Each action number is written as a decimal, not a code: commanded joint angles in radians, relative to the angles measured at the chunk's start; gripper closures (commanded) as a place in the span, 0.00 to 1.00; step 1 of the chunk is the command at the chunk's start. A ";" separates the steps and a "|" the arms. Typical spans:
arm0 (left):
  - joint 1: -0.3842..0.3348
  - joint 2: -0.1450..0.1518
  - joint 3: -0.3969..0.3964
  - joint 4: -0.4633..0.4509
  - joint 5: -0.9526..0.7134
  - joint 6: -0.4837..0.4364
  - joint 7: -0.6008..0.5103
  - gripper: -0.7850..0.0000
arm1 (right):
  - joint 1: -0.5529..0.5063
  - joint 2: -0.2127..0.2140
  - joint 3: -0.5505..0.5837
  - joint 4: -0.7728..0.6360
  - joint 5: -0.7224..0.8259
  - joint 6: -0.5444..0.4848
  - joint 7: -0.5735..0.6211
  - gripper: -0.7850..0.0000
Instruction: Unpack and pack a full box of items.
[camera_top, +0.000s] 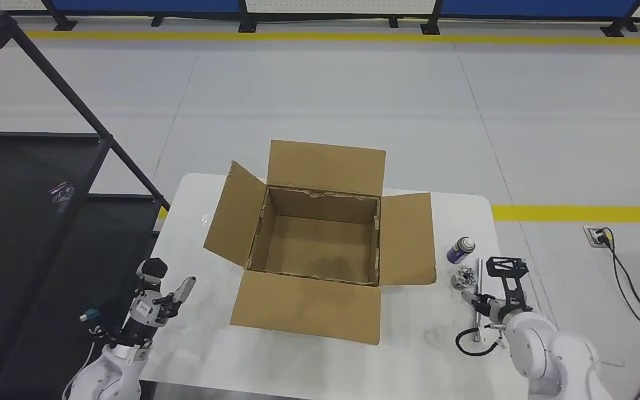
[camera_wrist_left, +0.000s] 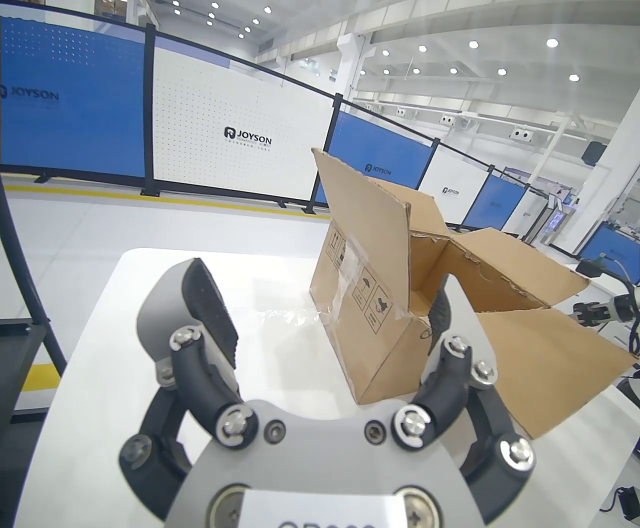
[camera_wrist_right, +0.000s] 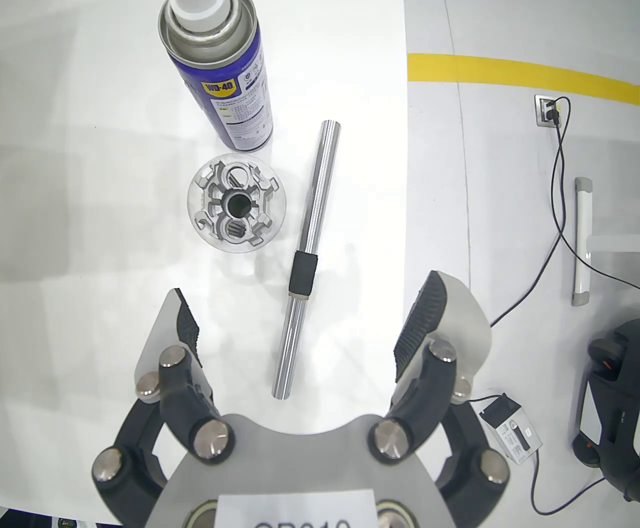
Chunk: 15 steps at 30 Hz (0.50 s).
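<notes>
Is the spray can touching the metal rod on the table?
Apart. The right wrist view shows a strip of bare white table between the spray can and the rod.

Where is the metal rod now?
Right wrist view: the metal rod lies flat on the table, right of the box, beside the round metal part and spray can, before the open right gripper.

Open empty box (camera_top: 310, 305) — can (camera_wrist_right: 235, 100), hub (camera_wrist_right: 236, 204), rod (camera_wrist_right: 312, 225) beside
</notes>
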<state>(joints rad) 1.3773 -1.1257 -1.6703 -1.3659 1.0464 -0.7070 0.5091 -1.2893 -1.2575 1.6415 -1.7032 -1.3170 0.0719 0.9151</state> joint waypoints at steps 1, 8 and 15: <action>0.003 -0.001 -0.003 -0.016 -0.028 0.014 -0.008 0.00 | 0.023 0.000 -0.007 0.034 -0.006 0.004 0.018 0.00; 0.016 -0.001 -0.043 -0.037 -0.210 -0.007 -0.078 0.00 | 0.114 0.009 -0.001 0.133 0.009 -0.045 0.114 0.41; 0.016 -0.001 -0.043 -0.037 -0.210 -0.007 -0.078 0.00 | 0.164 0.012 -0.023 0.179 0.001 -0.046 0.169 0.53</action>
<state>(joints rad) 1.3930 -1.1263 -1.7136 -1.4033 0.8371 -0.7138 0.4309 -1.1321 -1.2457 1.6232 -1.5296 -1.3154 0.0232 1.0786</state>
